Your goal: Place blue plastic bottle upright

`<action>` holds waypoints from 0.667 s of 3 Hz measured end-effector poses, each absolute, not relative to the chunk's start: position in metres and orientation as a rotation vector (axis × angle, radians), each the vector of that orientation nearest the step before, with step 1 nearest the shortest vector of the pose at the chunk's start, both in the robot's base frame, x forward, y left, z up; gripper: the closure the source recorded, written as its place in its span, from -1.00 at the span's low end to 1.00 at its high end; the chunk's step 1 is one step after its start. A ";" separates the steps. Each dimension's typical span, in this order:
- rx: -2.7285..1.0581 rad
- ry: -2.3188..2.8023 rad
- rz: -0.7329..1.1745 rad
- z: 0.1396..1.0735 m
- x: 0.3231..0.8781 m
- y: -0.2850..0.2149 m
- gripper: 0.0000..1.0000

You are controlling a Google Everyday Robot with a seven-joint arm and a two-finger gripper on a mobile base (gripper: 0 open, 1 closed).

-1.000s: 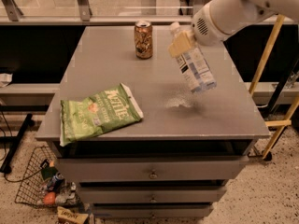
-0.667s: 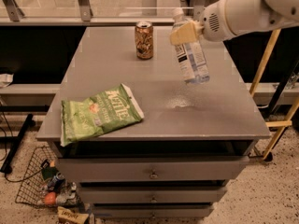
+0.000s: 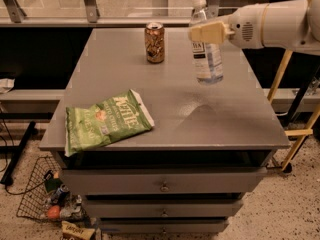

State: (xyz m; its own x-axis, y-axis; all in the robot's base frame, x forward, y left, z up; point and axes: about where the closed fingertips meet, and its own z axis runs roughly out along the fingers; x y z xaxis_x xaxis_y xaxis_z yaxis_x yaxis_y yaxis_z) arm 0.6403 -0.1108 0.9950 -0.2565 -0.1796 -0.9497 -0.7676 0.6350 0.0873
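Note:
The blue plastic bottle, clear with a white cap and a pale label, is held nearly upright over the back right of the grey table top. Its base is several centimetres above the surface. My gripper comes in from the right on a white arm and is shut on the bottle's upper body, just below the neck. Its cream-coloured fingers cover part of the label.
A brown drink can stands upright at the back, left of the bottle. A green chip bag lies flat at the front left. Drawers sit below the top. A wire basket with items is on the floor at left.
The bottle has swung from a head-up tilt to nearly upright in my gripper. It has risen higher above the table top at the back right.

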 end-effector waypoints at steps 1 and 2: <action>-0.838 1.733 0.630 0.996 0.639 -0.108 1.00; -0.838 1.733 0.631 0.995 0.640 -0.108 1.00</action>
